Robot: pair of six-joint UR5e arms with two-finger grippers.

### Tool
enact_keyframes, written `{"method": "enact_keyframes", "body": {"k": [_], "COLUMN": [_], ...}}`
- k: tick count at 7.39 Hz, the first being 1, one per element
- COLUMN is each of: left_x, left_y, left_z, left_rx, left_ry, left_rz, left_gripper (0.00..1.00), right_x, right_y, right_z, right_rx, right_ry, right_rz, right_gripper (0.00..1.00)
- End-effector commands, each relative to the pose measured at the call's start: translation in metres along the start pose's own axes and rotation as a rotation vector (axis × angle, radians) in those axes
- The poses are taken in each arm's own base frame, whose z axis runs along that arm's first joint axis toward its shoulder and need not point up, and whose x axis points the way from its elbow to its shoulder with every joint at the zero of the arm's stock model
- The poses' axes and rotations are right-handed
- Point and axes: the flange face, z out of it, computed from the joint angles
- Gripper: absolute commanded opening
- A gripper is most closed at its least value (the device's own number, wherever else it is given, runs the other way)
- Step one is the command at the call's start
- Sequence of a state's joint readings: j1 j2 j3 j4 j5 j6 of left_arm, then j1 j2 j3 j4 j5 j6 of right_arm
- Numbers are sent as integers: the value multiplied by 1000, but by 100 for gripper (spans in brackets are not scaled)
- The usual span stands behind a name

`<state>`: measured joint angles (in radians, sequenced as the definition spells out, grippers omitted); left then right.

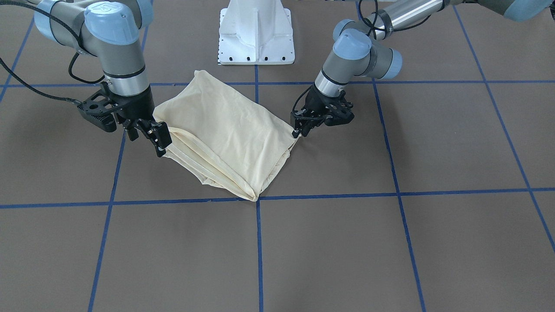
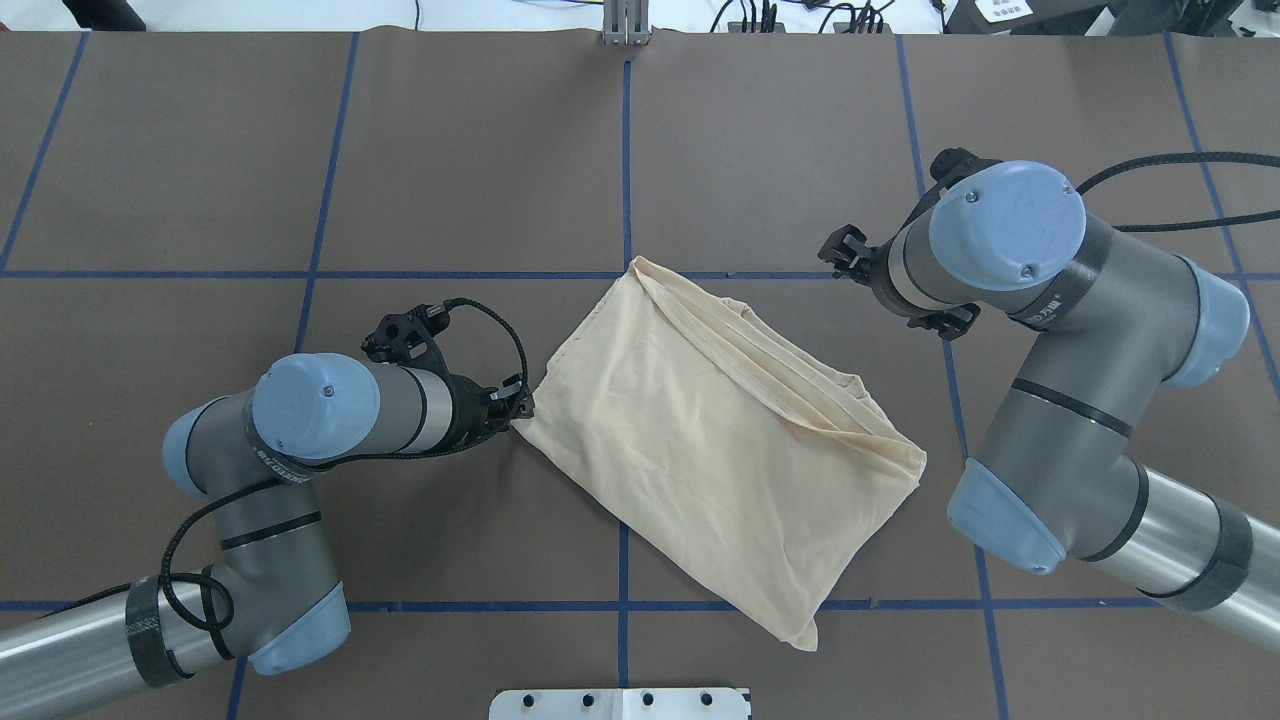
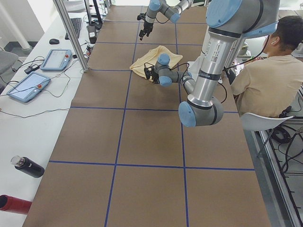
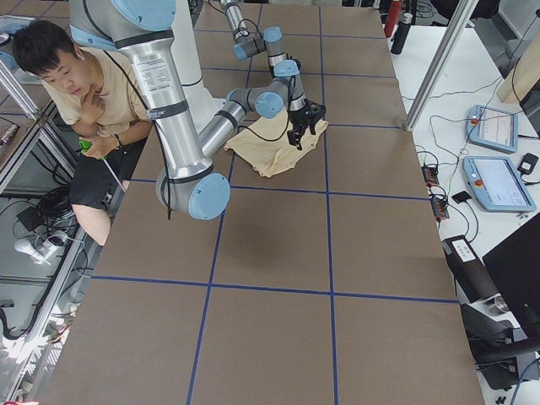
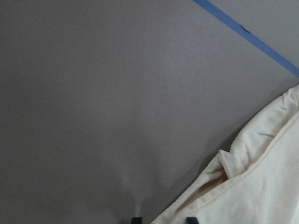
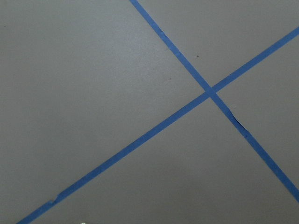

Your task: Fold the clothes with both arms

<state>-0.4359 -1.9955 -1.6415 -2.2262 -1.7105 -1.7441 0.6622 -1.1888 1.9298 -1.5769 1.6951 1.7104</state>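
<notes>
Pinching left gripper (image 2: pixel 515 408): closing on the shirt (image 2: pixel 720 440) corner — at its 9 o'clock (overhead view).
Raised right gripper (image 1: pixel 147 142): released, at shirt's 1 o'clock — apart.

The T-shirt (image 1: pixel 225 125) is thin, soft cloth, not shiny, with creases. The table (image 1: pixel 347 251) top is smooth and dull brown, with flat blue tape (image 1: pixel 329 196) lines. The left arm (image 1: pixel 403 15) and right arm (image 1: pixel 128 84) have shiny silver metal, dull grey parts and smooth blue caps (image 1: pixel 352 44). The left gripper (image 1: pixel 298 132) and right gripper (image 1: pixel 159 145) look like dull black plastic. The pedestal (image 1: pixel 256 30) is glossy white
</notes>
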Motion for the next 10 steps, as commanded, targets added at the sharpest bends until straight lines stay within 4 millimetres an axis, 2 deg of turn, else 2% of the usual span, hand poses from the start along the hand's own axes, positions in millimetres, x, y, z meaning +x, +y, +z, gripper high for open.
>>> {"method": "enact_keyframes", "body": {"k": [1,3,4,5,6,8,9,10], "left_x": [2,5,13,27,40,67,83,97], "left_y": [0,-6,-21,-58,-95,-162,-194,-219], "left_z": [0,-4,-7,-7,7,17,31,42], "left_rx": [1,16,63,124,168,248,280,302], "left_ry": [3,10,23,23,8,-13,-14,-7], "left_rz": [0,13,78,108,91,130,116,114], "left_gripper": [0,0,0,0,0,0,0,0], "right_x": [1,1,1,1,-1,-9,-10,-10], "right_y": [1,5,5,7,20,69,112,137], "right_z": [1,2,2,3,5,7,12,10], "right_rx": [-1,-4,-4,-7,-23,-64,-54,-32], "right_ry": [2,3,3,4,-4,-57,-64,-86], "right_rz": [0,-2,-5,-11,-28,-67,-86,-58], "right_gripper": [100,100,100,100,100,100,100,100]}}
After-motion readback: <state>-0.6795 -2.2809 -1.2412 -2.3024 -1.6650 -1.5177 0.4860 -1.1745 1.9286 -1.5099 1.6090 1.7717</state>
